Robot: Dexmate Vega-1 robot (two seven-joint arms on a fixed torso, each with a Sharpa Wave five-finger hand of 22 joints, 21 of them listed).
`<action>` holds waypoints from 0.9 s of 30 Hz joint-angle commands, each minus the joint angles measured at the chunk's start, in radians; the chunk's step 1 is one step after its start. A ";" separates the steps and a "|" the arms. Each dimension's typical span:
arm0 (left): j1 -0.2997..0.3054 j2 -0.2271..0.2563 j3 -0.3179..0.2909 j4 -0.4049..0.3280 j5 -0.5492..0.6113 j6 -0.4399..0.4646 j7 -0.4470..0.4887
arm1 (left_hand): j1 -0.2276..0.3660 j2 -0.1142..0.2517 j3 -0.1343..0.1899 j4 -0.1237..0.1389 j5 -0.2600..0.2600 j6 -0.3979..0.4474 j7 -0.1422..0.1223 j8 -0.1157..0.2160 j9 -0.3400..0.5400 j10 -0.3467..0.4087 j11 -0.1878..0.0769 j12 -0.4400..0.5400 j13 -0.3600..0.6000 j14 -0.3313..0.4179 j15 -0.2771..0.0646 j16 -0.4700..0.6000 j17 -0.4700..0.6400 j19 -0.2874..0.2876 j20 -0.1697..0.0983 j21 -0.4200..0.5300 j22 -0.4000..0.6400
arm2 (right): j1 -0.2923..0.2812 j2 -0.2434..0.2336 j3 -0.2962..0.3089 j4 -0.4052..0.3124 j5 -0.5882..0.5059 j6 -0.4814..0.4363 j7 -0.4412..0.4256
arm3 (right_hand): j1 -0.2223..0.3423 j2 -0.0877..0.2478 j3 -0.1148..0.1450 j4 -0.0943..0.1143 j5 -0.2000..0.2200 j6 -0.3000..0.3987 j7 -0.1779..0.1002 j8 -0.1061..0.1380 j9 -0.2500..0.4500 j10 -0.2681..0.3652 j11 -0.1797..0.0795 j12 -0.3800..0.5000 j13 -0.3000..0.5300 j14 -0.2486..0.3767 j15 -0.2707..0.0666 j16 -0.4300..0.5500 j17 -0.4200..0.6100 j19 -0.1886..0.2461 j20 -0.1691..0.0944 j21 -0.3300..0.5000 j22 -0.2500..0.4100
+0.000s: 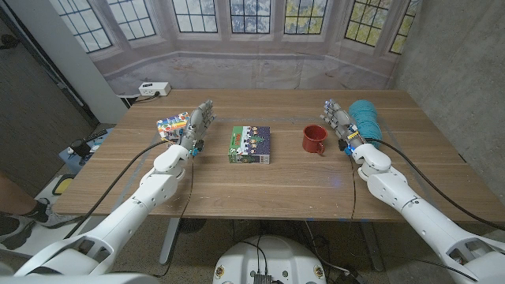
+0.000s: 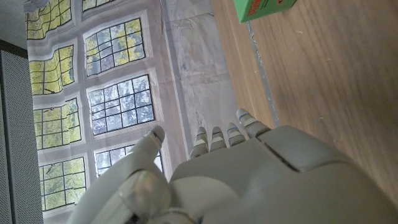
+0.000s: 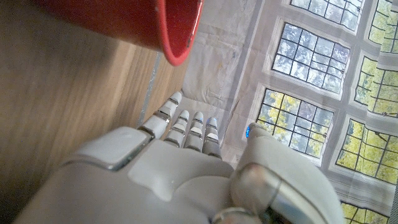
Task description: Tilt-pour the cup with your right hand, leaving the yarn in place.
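**Table Contents: Red Cup Upright, Both Hands Unladen**

As seen from the head view, entries run from the left side across to the right.

1. Colourful box (image 1: 172,125), small, multicoloured print; sits at roughly 10 o'clock from table centre, just beside the left hand.
2. Left hand (image 1: 197,125), fingers extended and apart, holding nothing; the left wrist view (image 2: 249,180) shows its fingers straight along the wooden table (image 1: 260,185).
3. Green box (image 1: 250,145), printed lid, lying flat near table centre; a corner of it appears in the left wrist view (image 2: 264,7).
4. Red cup (image 1: 314,140), standing upright, mouth up, at about 3 o'clock from the green box; apart from both hands. Its rim shows in the right wrist view (image 3: 177,31).
5. Right hand (image 1: 339,122), at 3 o'clock from the cup, near it but not touching; fingers extended, apart, gripping nothing, as in the right wrist view (image 3: 186,174).
6. Teal yarn (image 1: 365,120), a thick roll lying on its side, just beside the right hand at its 3 o'clock.
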 commanded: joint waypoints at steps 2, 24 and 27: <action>0.004 0.000 0.009 0.003 0.012 -0.012 -0.003 | 0.013 0.003 0.006 -0.001 0.005 0.012 0.000 0.006 0.004 0.005 0.009 0.005 0.003 -0.002 0.003 0.006 0.005 0.008 0.002 0.005 0.004 | -0.039 -0.032 0.014 -0.062 0.019 -0.017 0.004 | 0.011 -0.003 0.009 -0.005 0.005 0.007 0.001 0.006 0.002 0.008 0.002 0.003 0.001 -0.001 -0.039 0.001 0.003 -0.002 -0.057 0.002 0.003; -0.003 -0.011 0.026 -0.003 0.031 -0.013 0.006 | 0.016 0.003 0.004 -0.008 0.004 0.008 0.000 0.003 0.004 -0.002 0.011 0.002 0.002 -0.004 0.005 0.004 0.006 0.010 0.001 0.001 0.004 | -0.123 -0.090 0.039 -0.181 -0.044 -0.038 -0.114 | 0.040 -0.010 0.026 -0.040 0.001 0.006 0.000 0.006 0.001 0.005 0.000 0.002 0.001 -0.003 -0.043 -0.001 -0.008 -0.002 -0.058 0.003 0.003; -0.008 -0.013 0.028 0.004 0.028 -0.014 -0.003 | 0.016 0.003 0.003 -0.008 0.004 0.009 0.001 0.003 0.004 -0.001 0.011 0.002 0.002 -0.004 0.005 0.004 0.006 0.010 0.001 0.001 0.004 | -0.139 -0.097 0.043 -0.204 -0.048 -0.047 -0.129 | 0.042 -0.009 0.027 -0.042 0.000 0.006 -0.001 0.006 0.001 0.004 -0.001 0.002 0.001 -0.003 -0.044 0.000 -0.008 -0.002 -0.059 0.003 0.003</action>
